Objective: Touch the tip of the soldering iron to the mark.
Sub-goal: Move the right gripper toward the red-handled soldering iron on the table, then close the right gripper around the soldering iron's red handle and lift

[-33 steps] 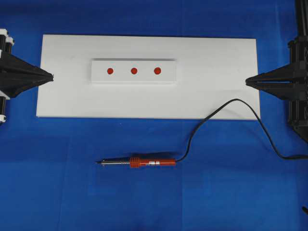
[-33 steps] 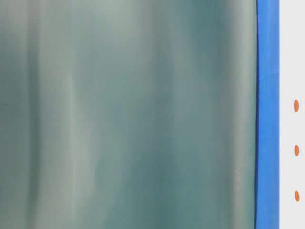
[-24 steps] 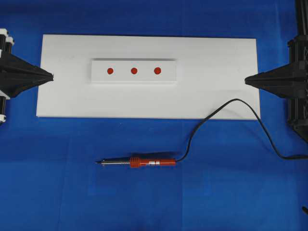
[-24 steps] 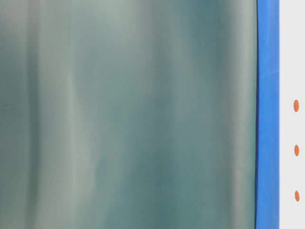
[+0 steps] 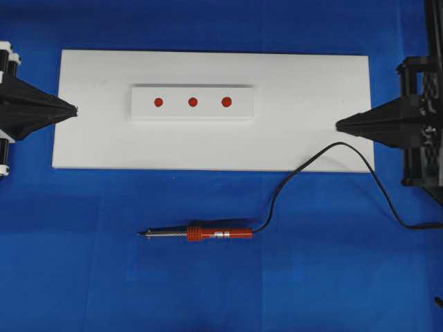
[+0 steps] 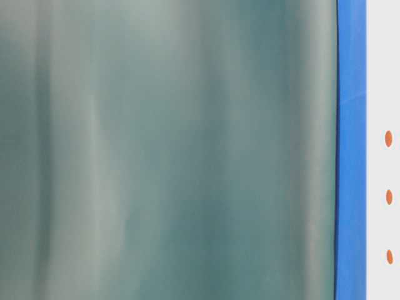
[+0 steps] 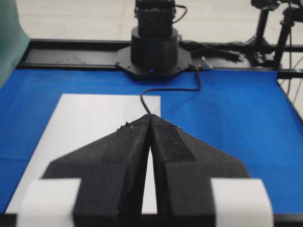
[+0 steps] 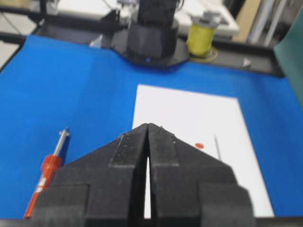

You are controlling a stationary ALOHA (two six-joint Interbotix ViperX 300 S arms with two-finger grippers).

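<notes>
The soldering iron (image 5: 218,234) lies flat on the blue cloth in front of the white board (image 5: 311,83), its tip (image 5: 141,234) pointing left. The mark (image 5: 192,102) is the middle red dot on the raised white strip (image 5: 242,111); the table-level view shows the mark (image 6: 389,197) at the right edge. My left gripper (image 5: 73,109) is shut and empty at the board's left edge. My right gripper (image 5: 339,125) is shut and empty over the board's right end, far from the iron. The right wrist view shows the iron (image 8: 47,172) at lower left and one red dot (image 8: 199,146).
The iron's black cord (image 5: 311,158) loops over the board's front right corner and runs off to the right. A blurred green sheet (image 6: 175,150) fills most of the table-level view. A yellow spool (image 8: 203,38) stands beyond the cloth, beside the far arm base (image 8: 151,38).
My right gripper has moved left, from the board's right edge to a little way over the board, and slightly toward the front. The left gripper and the iron have not moved.
</notes>
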